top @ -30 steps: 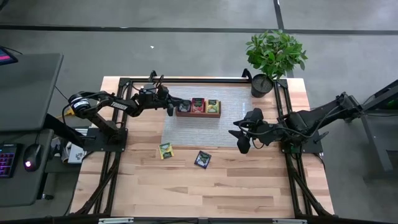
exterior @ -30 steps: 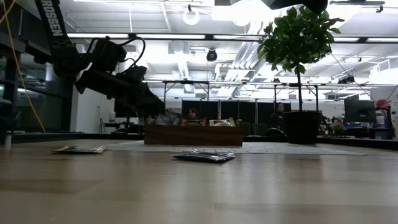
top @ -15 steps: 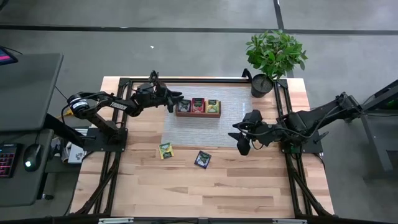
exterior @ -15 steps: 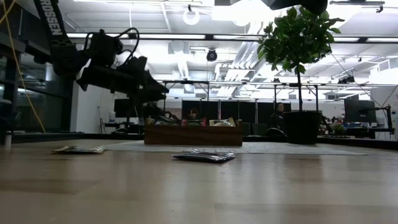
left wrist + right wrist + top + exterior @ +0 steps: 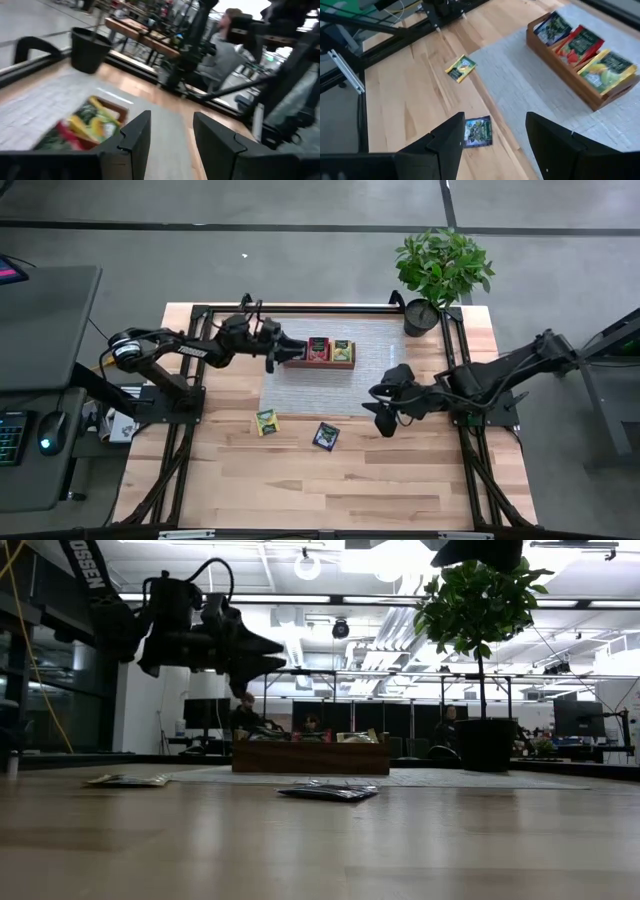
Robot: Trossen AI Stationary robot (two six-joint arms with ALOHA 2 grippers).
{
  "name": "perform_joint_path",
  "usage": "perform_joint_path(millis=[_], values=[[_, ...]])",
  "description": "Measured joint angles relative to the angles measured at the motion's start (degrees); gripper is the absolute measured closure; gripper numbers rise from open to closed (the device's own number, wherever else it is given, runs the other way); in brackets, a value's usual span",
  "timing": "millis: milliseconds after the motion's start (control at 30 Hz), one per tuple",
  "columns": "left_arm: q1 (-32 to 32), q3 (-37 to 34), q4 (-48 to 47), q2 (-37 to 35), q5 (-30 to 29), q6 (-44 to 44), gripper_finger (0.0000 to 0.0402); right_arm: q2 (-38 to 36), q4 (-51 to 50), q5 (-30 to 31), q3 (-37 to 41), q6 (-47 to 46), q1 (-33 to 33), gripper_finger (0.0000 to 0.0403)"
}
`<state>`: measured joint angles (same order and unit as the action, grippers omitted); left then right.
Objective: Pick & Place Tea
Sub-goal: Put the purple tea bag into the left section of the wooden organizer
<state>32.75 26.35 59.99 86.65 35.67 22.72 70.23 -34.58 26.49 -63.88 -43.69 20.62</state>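
A brown wooden tray (image 5: 330,363) stands on a grey mat at the table's far side. It holds tea packets upright: dark (image 5: 549,27), red (image 5: 578,44) and yellow-green (image 5: 609,70). Two more packets lie flat on the wood: a yellow-green one (image 5: 266,422) and a dark one (image 5: 326,436). My left gripper (image 5: 284,352) hovers level above the tray's left end, open and empty (image 5: 170,120). My right gripper (image 5: 384,418) hangs open above the table, to the right of the dark packet (image 5: 478,131), with nothing between its fingers.
A potted plant (image 5: 441,272) stands at the table's far right corner. The grey mat (image 5: 300,385) lies under the tray. Black frame rails (image 5: 180,440) run along the table's left and right sides. Bare wood stretches toward the near edge.
My left gripper has risen from the tray's left compartment and tipped up from a slight downward slant to level. Its fingers have opened. The packets on the table have stayed where they were.
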Motion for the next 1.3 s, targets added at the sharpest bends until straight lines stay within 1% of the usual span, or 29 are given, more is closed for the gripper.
perform_joint_path(millis=[133,300,467,567,667,767,867,967,1067,1100,1133,1200,1300], values=[[-3.48,0.0,-0.15,-0.04,1.0,0.07,0.0255,2.41,2.14,-1.68,0.0,-0.16,0.0,0.0196],[-9.6,0.0,-0.14,-0.04,0.9,0.07,0.0255,6.17,4.58,-4.95,0.0,-1.47,0.0,0.0196],[-16.67,0.0,-0.17,-0.04,-2.52,0.07,0.0255,10.64,9.35,-7.5,0.0,-1.37,0.0,0.0197],[-20.21,0.0,-0.3,-0.04,-4.83,-0.39,0.0255,13.12,11.83,-8.03,0.0,-1.82,0.0,0.0197],[-23.28,0.0,-2.95,-0.04,-7.15,-1.09,0.0255,15.15,13.25,-8.25,0.0,-2.95,0.03,0.0204],[-26.46,-0.04,-7.61,-0.04,-9.48,-2.38,0.0255,16.8,14.13,-9.03,0.0,-4.37,0.31,0.0225],[-29.84,-0.04,-11.99,-0.04,-11.98,-3.78,0.0255,18.45,15.75,-9.08,0.0,-4.28,0.97,0.0261],[-33.08,-0.04,-15.23,-0.04,-15.28,-4.89,0.0255,20.06,17.29,-9.06,0.0,-3.95,1.45,0.0312],[-35.87,-0.04,-16.54,-0.04,-18.5,-4.9,0.0255,21.85,18.33,-9.06,0.0,-3.28,1.7,0.0376],[-36.75,-0.04,-16.73,-0.04,-19.4,-4.87,0.0255,22.6,18.95,-9.24,0.0,-2.54,1.69,0.0389],[-37.56,-0.04,-16.87,-0.04,-20.25,-4.86,0.0255,23.39,19.85,-9.58,0.0,-2.03,1.68,0.0394],[-38.95,-0.04,-17.41,-0.04,-22.35,-4.59,0.0255,25.2,21.97,-9.96,0.0,-2.34,1.68,0.039],[-40.63,-0.06,-18.77,-0.04,-25.2,-4.05,0.0255,28.73,26.05,-10.59,0.0,-2.52,1.66,0.04]])
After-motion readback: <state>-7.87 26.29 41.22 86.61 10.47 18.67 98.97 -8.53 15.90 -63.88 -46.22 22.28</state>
